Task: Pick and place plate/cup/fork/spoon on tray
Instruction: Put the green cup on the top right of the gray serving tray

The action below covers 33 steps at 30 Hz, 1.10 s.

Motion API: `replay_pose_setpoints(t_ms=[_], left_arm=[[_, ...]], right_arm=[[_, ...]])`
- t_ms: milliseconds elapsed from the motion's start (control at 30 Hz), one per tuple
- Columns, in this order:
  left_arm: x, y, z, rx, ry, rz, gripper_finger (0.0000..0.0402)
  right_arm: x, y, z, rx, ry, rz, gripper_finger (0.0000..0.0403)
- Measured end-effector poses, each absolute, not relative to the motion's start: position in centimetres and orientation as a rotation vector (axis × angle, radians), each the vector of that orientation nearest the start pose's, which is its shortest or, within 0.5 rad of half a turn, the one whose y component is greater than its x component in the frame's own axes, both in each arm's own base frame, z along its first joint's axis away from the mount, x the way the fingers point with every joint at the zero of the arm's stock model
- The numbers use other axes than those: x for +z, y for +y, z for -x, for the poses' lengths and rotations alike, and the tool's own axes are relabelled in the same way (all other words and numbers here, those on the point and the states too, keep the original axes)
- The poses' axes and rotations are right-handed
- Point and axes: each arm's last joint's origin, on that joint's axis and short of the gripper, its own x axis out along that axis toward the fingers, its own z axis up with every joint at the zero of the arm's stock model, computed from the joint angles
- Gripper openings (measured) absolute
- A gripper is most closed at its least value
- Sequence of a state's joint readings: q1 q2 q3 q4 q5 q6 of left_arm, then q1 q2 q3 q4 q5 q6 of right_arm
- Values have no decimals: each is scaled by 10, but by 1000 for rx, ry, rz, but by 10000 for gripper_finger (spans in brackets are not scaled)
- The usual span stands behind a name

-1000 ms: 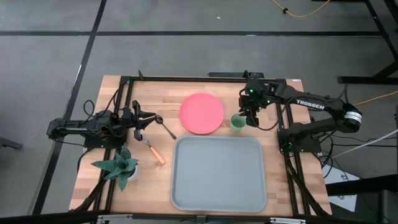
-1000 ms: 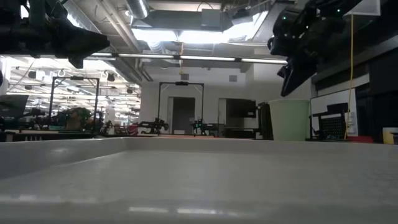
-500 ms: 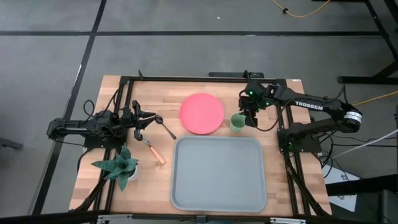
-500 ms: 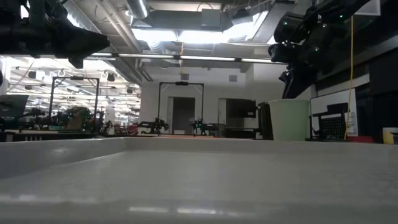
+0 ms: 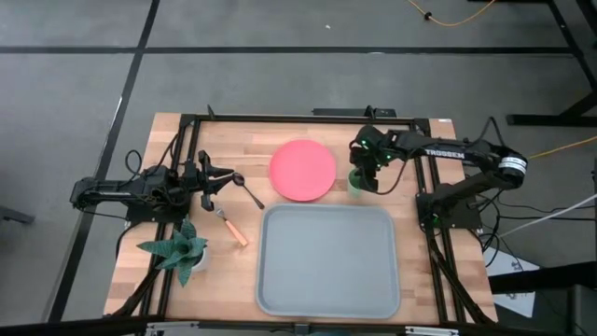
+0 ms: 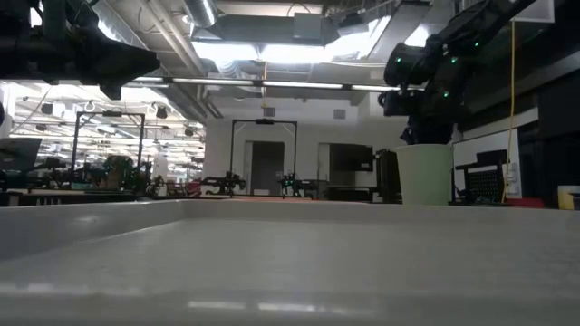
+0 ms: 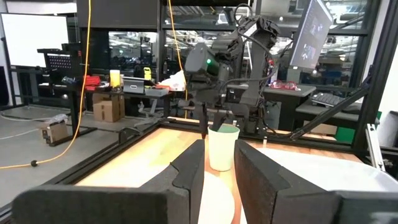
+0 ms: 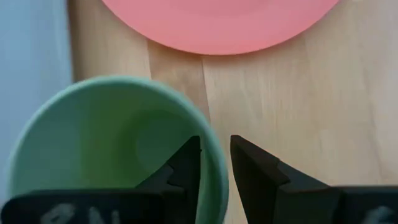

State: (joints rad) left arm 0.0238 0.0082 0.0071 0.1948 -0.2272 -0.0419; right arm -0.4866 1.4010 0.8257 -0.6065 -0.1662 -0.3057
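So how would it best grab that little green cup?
By the rim wall, from above: the cup stands upright and open-topped, so one finger can go inside and one outside. The right gripper is lined up just so, jaws astride the rim beside the plate.

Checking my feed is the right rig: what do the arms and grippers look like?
Both arms are dark, tubular. The right arm carries white TROSSEN lettering and green indicator lights; black cables trail beside both. The right gripper and left gripper have blocky matte-black fingers.
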Motion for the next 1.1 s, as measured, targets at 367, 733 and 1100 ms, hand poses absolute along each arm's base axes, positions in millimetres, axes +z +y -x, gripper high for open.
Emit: replay_pose_setpoints(t_ms=[367,733,1100], left_arm=[[184,9,-95,246,-198,61,80],[184,9,-95,246,-198,61,80],[184,9,-95,245,-198,68,80]], right_arm=[[211,-105,-247,-279,1081,-68,7],[282,-41,-237,-184,1041,-277,2],[233,23,-210,-366,1322,-471,2]])
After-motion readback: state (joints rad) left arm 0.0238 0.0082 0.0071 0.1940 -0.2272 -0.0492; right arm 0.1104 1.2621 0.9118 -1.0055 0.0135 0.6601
